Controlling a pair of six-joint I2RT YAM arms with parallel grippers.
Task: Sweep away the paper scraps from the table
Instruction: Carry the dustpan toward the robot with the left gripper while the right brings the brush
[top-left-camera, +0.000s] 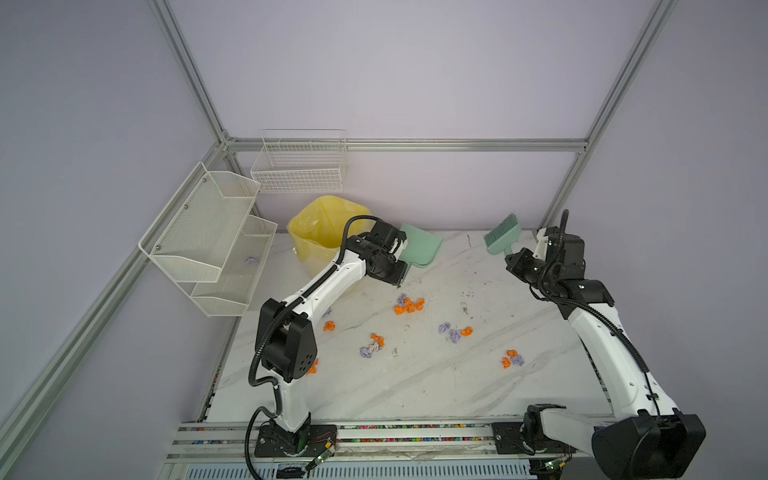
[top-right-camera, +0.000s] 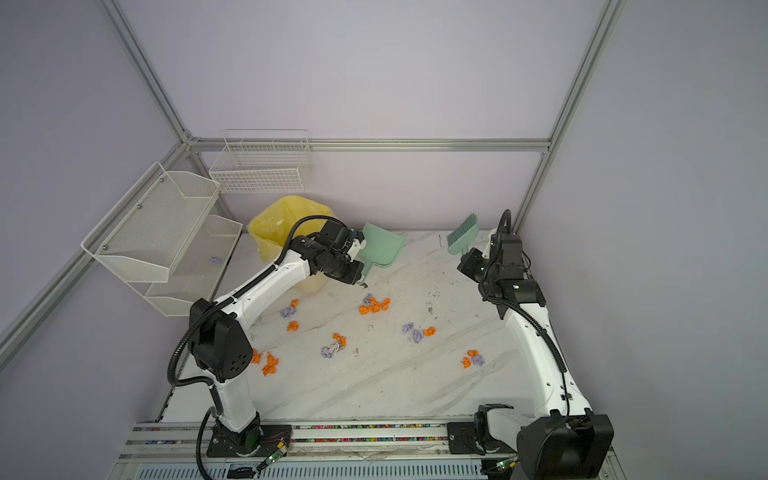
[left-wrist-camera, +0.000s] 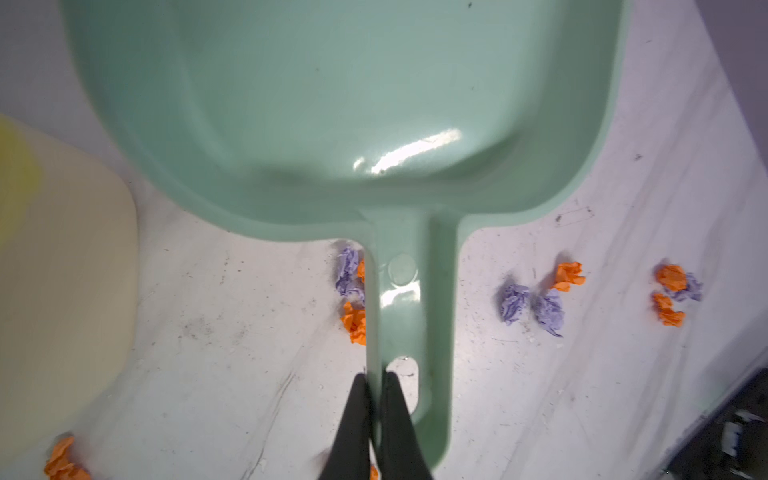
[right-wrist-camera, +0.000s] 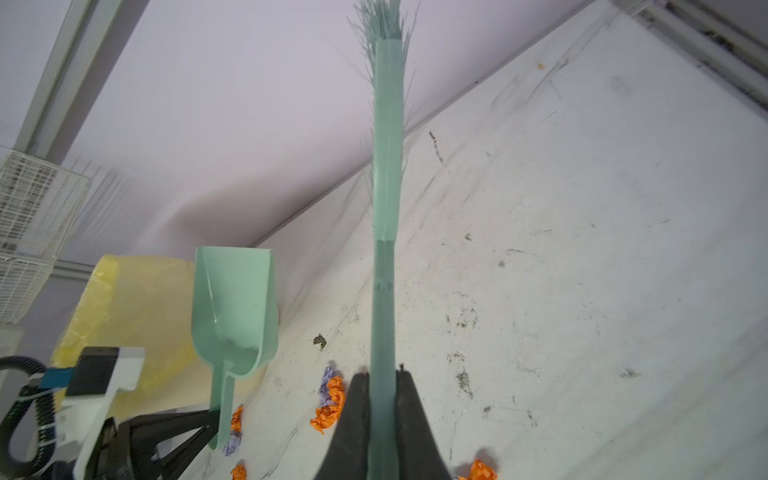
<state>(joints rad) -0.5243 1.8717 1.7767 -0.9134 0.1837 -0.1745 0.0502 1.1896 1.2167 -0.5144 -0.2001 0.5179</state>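
Orange and lavender paper scraps (top-left-camera: 409, 305) lie in small clusters across the middle of the white marble table (top-left-camera: 415, 386); more of these wads (left-wrist-camera: 532, 305) show under the left wrist. My left gripper (left-wrist-camera: 376, 376) is shut on the handle of a mint-green dustpan (top-left-camera: 422, 245), held above the table's far side beside the bin. My right gripper (right-wrist-camera: 382, 374) is shut on the handle of a matching green brush (top-left-camera: 500, 232), bristles pointing up and away at the far right. In both top views the tools hang clear of the scraps (top-right-camera: 374, 305).
A yellow-lined bin (top-left-camera: 316, 232) stands at the far left of the table, just left of the dustpan. White mesh shelves (top-left-camera: 208, 237) and a wire basket (top-left-camera: 299, 166) hang on the left and back walls. One lavender wad (top-left-camera: 251, 260) lies in the lower shelf.
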